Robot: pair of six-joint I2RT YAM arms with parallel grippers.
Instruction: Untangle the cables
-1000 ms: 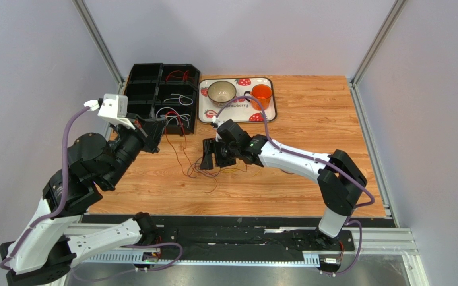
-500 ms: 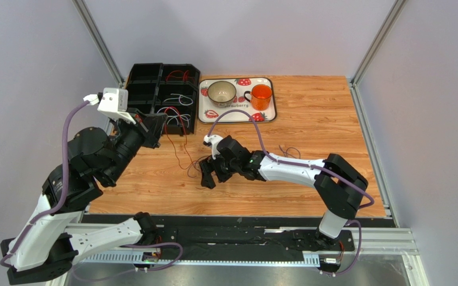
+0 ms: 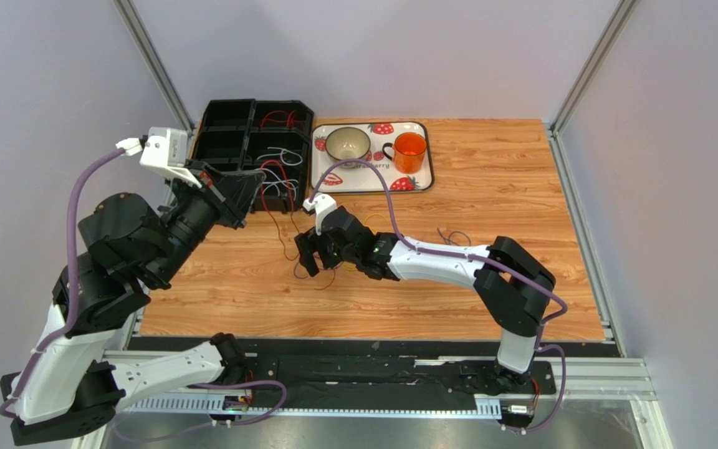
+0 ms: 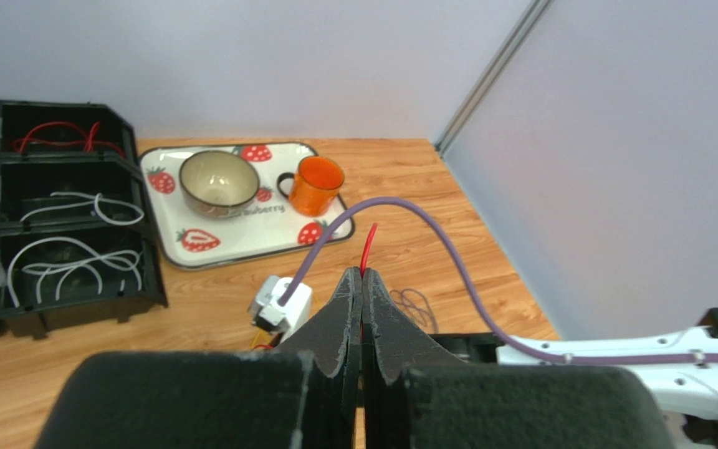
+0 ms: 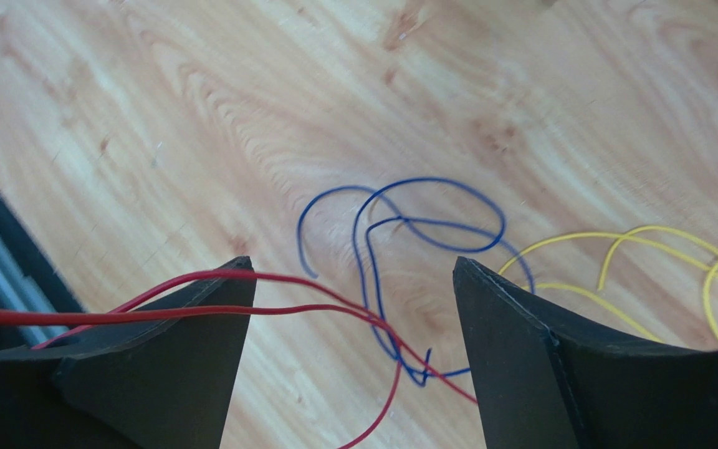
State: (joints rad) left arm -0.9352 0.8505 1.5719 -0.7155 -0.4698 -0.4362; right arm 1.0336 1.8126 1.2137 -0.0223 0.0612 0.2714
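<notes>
My left gripper [image 3: 244,194] is shut on a red cable [image 4: 367,245] and holds it up beside the black bin; the strand runs down [image 3: 279,236] to the tangle. My right gripper [image 3: 307,259] is open over the tangle on the wood. In the right wrist view its jaws [image 5: 353,271] stand wide apart, with the red cable [image 5: 278,281] crossing the left finger [image 5: 166,355], a blue cable [image 5: 428,223] between the fingers, and yellow cables [image 5: 634,241] to the right. A dark purple cable [image 3: 453,236] lies alone further right.
A black compartment bin [image 3: 227,131] at the back left holds white cables [image 3: 283,155] and red cables [image 3: 281,118]. A strawberry tray [image 3: 427,168] beside it carries a bowl [image 3: 347,143] and an orange mug [image 3: 410,147]. Frame posts stand at the back corners.
My right gripper has swung left along the table, over the tangle. My left gripper has drawn back and up toward the bin with the red cable still in it.
</notes>
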